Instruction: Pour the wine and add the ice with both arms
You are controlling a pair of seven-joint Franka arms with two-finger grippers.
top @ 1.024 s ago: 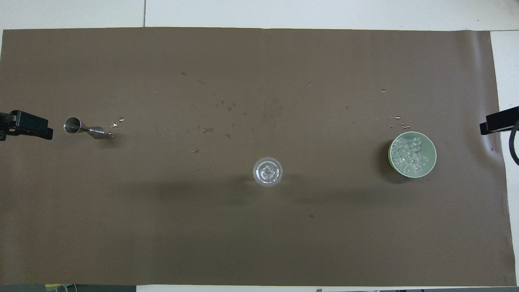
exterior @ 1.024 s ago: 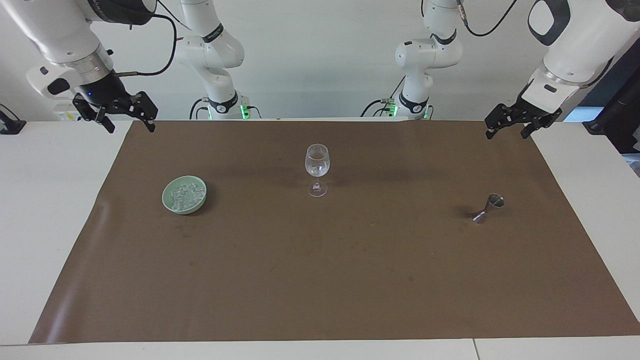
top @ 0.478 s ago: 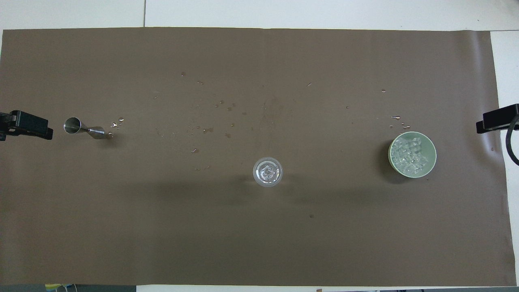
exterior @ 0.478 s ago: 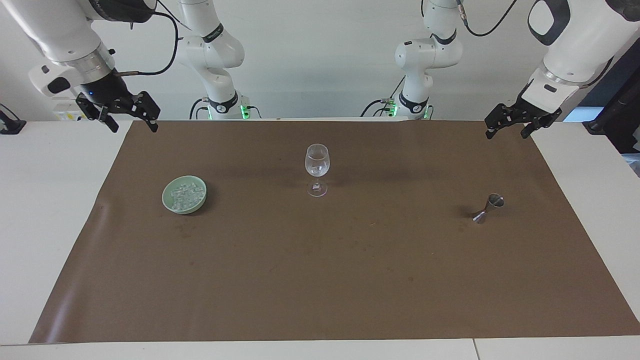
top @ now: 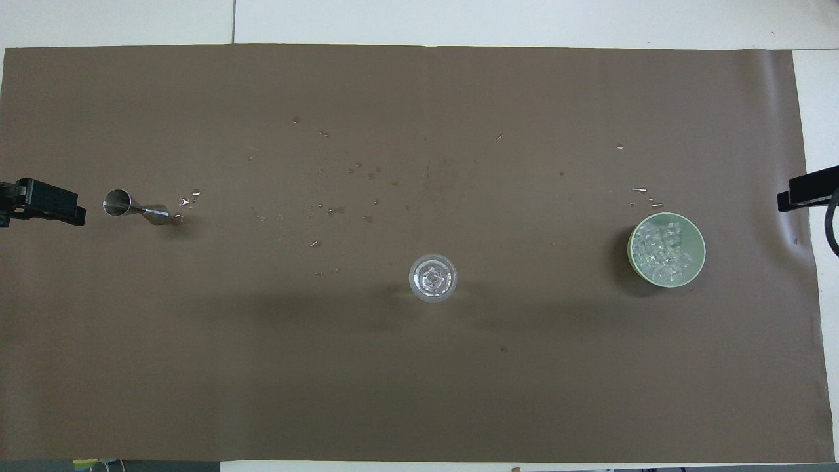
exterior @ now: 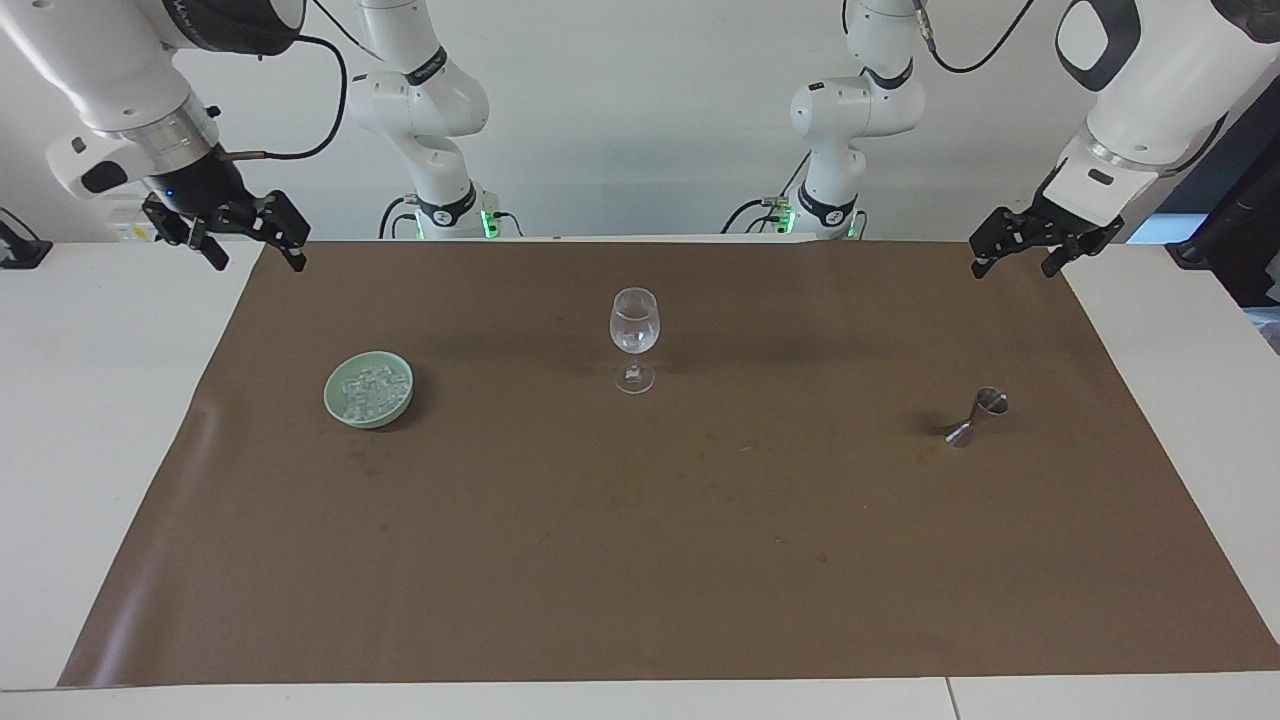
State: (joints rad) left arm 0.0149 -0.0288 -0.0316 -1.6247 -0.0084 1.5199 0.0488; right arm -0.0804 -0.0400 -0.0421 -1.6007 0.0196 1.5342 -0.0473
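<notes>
Both grippers hang empty with fingers spread: left gripper [exterior: 1030,252] above the steel hourglass jigger [exterior: 978,416], right gripper [exterior: 245,238] above the pale green bowl [exterior: 340,405] of clear ice cubes [exterior: 370,392]. Risk: the stemmed clear wine glass [exterior: 634,338], midway between both sets of fingers, is top-heavy; a brushing pass would likely topple it.

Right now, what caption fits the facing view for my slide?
Wine glass stands between the ice bowl and jigger; both tools raised, open.
</notes>
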